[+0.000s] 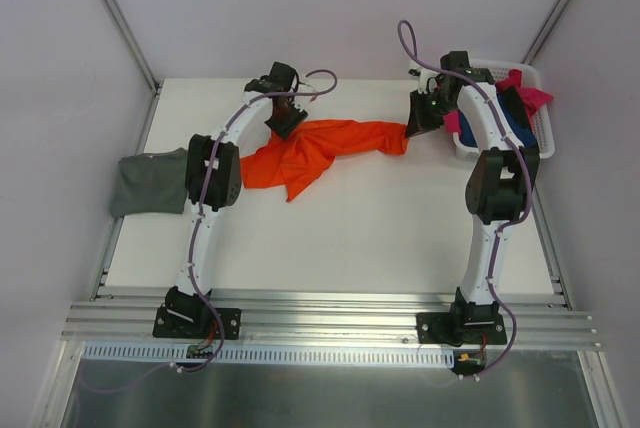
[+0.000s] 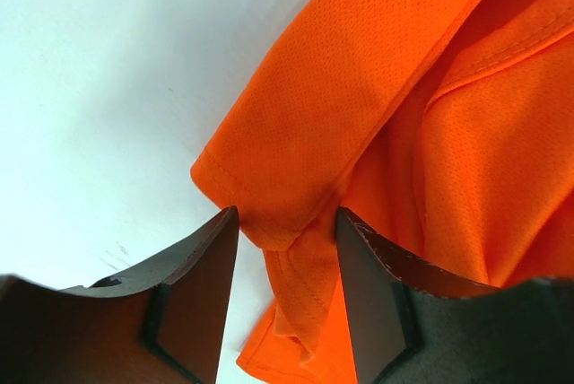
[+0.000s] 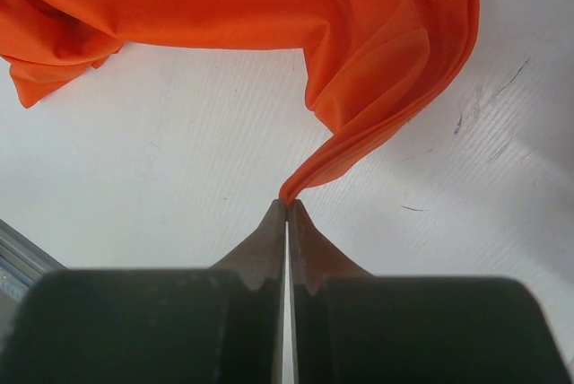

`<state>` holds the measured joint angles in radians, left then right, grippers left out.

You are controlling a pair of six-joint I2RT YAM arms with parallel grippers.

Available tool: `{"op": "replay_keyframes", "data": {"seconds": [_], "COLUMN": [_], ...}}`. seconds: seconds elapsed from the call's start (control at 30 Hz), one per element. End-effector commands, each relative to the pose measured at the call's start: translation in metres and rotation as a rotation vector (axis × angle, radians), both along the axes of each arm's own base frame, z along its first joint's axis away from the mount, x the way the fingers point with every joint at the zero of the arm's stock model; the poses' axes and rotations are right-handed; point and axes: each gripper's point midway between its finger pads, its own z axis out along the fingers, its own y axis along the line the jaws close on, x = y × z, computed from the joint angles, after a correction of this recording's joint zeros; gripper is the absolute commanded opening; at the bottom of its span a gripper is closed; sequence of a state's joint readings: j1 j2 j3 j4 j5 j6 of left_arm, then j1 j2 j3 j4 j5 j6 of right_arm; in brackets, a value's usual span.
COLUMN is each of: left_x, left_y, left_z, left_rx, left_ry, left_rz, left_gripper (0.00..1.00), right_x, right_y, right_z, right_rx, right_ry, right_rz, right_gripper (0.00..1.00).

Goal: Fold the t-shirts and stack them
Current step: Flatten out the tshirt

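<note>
The bright orange t-shirt (image 1: 315, 153) lies crumpled and stretched across the far middle of the table. My left gripper (image 1: 287, 124) is over its left end, open, with a folded hem of the orange t-shirt (image 2: 296, 178) between the jaws. My right gripper (image 1: 418, 120) is shut on the orange t-shirt's right edge (image 3: 359, 146), pinching it at the fingertips (image 3: 273, 222). The grey-green t-shirt (image 1: 148, 183) lies folded at the table's left edge. The magenta pink t-shirt (image 1: 528, 93) and the navy blue t-shirt (image 1: 520, 128) sit in the basket, partly hidden by my right arm.
The white slatted basket (image 1: 540, 138) stands at the far right of the table. A metal rail (image 1: 330, 318) runs along the near edge by the arm bases. White walls and frame posts close in the back and sides.
</note>
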<state>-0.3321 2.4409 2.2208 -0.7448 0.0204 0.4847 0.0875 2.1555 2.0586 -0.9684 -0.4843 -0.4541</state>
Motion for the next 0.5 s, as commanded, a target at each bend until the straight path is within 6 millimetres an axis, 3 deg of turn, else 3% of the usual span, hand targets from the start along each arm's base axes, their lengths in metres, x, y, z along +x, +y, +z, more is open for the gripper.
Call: {"op": "replay_keyframes", "data": {"seconds": [0.0, 0.17, 0.47], "left_x": [0.012, 0.017, 0.01], "left_y": [-0.003, -0.005, 0.005], "left_z": [0.072, 0.084, 0.047], "left_rx": [-0.071, -0.078, -0.011], "left_ry": [-0.134, -0.167, -0.099], "left_rz": [0.015, 0.016, 0.0], "left_gripper": [0.48, 0.48, 0.49], "right_x": [0.007, 0.007, 0.009], "right_y": [0.003, 0.004, 0.003], "right_z": [0.012, 0.011, 0.01], "right_rx": [0.001, 0.003, -0.002], "right_ry": [-0.042, -0.04, -0.042], "right_rz": [0.005, 0.007, 0.005], "right_gripper": [0.01, 0.01, 0.01]}}
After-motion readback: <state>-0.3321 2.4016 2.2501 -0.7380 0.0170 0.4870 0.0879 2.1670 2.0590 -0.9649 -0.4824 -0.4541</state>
